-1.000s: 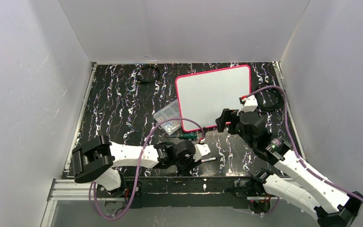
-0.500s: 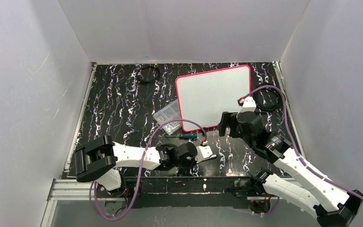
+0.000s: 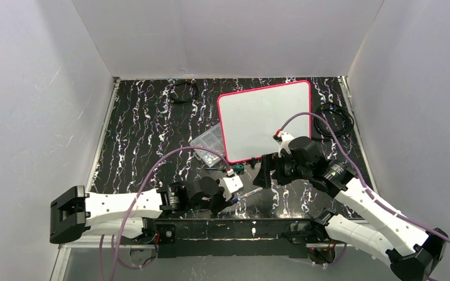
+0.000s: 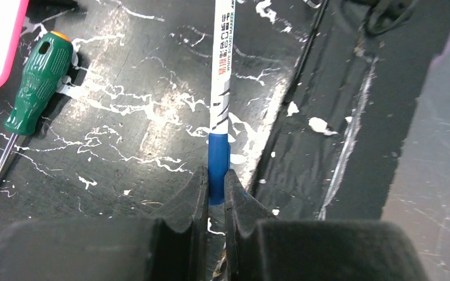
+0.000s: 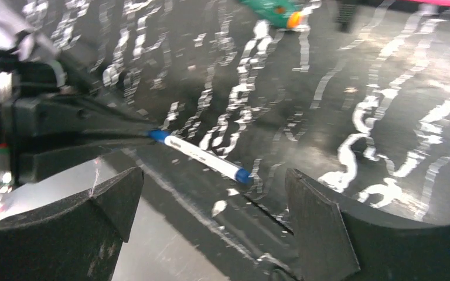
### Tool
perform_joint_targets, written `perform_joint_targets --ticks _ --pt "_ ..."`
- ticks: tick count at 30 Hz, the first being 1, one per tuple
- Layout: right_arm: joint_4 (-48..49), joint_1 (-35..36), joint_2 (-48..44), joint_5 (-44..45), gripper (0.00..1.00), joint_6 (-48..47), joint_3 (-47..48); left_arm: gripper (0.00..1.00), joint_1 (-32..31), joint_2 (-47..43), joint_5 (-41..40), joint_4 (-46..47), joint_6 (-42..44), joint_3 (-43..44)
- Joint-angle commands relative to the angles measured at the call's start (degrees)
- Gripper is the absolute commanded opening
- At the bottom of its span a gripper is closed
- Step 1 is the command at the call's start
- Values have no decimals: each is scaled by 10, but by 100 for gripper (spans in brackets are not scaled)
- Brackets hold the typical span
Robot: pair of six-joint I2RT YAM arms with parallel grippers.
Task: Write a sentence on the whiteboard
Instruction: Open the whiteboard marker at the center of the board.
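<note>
top: high, behind bases, looks down on table point(image 3: 146, 134) and whiteboard point(image 3: 263, 117) | left wrist: close, low, faces 2 o'clock | right wrist: close, faces 8 o'clock | all share: marker point(image 4: 220, 88), screwdriver point(image 4: 38, 82)

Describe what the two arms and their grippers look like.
The left arm and right arm have smooth white link shells joined by chunky black cylindrical joints. A purple cable loops off the left one; a second purple cable arcs over the right. The left gripper and right gripper have matte black, wedge-shaped fingers. No markings are legible.
</note>
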Motion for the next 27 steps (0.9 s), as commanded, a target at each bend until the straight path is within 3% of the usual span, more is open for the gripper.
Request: perform_joint_targets --ticks 1,12,17,18,20,27 --pt "74 -6 8 -209 98 14 -6 0 -3 -49 33 -3 -25 -17" --pt "110 -7 17 -226 95 39 -59 0 -3 -130 33 -4 -34 -49" --pt "187 -6 27 -306 93 78 -91 0 -3 -142 33 -3 -36 -49" --pt "203 -6 32 -320 90 87 -97 0 -3 -141 33 -3 -35 -48" --pt "222 -6 39 -340 75 97 -104 0 -3 -138 54 -4 -32 -44" --pt "239 -6 53 -359 53 99 -113 0 -3 -134 60 -4 -29 -39"
